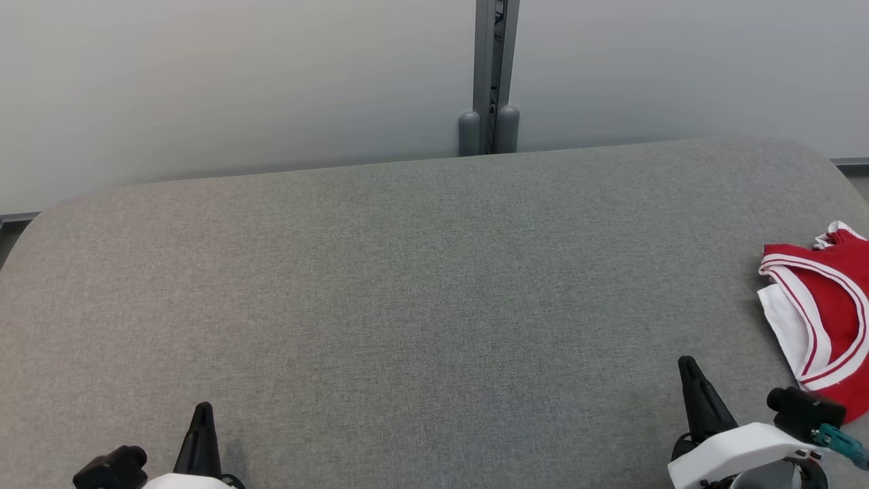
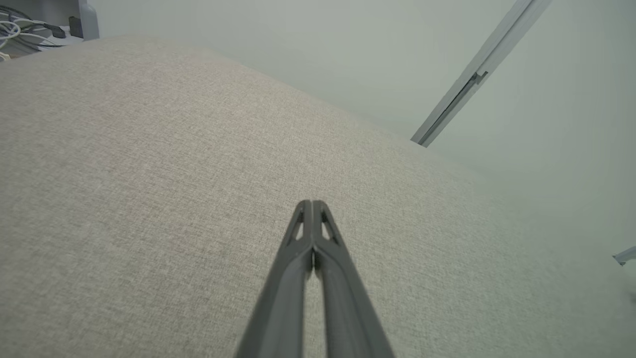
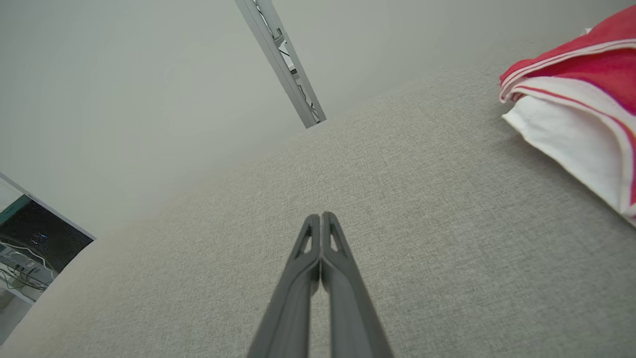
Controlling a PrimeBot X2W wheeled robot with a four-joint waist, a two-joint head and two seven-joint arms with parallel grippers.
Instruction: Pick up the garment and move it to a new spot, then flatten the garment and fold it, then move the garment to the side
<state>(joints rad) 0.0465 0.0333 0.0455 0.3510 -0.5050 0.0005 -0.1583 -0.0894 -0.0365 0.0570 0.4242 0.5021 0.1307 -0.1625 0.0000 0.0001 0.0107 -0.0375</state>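
Garment [image 1: 831, 305] is seen at far R edge of tabletop [image 1: 407, 285], partly cut off by the head view's border. It is red w/ white trim & thin red stripes. A white layer is shown beneath on its L side. It is laid folded in layers.

Right fingers [image 1: 699, 401] are found at lower R of head view, pressed together tip to tip, w/ nothing gripped. They are pointed away from the robot and held near the garment but apart from it. The garment is placed to their R & a bit further out. In R wrist view the same closed pair is seen over grey fabric, w/ the garment at upper R corner.

Left fingers [image 1: 202, 435] are seen at lower L, also closed, w/ nothing held, well apart from the garment. In L wrist view their tips are shown meeting over the tabletop.

Neither pair is touching the tabletop.

Behind the tabletop a pale wall [image 1: 204, 81] is seen, split by a grey metal post [image 1: 494, 68]. Cables [image 2: 12, 30] are glimpsed at upper L corner of L wrist view.
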